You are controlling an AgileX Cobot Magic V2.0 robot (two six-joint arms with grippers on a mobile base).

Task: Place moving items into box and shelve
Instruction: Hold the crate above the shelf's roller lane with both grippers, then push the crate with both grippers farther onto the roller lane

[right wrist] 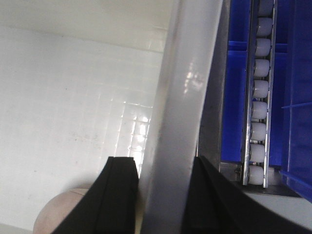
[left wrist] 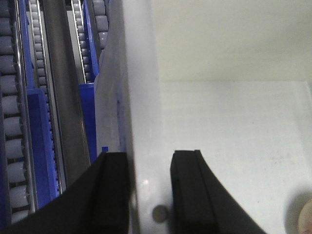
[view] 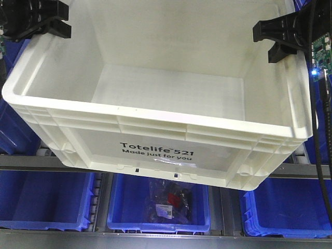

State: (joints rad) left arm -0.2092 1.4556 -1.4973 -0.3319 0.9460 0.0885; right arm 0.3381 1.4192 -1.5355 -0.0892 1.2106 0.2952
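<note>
Smooth white ribbed-rim box (view: 155,150), left jaws (left wrist: 150,190) and right jaws (right wrist: 163,195) clamping opposite walls

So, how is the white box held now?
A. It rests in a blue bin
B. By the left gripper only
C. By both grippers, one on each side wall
C: the left gripper and right gripper each clamp a side wall of the box.

The front camera looks down into the white box (view: 155,129) from close. Each wrist camera looks past its fingers (left wrist: 192,195) at one box wall.
</note>
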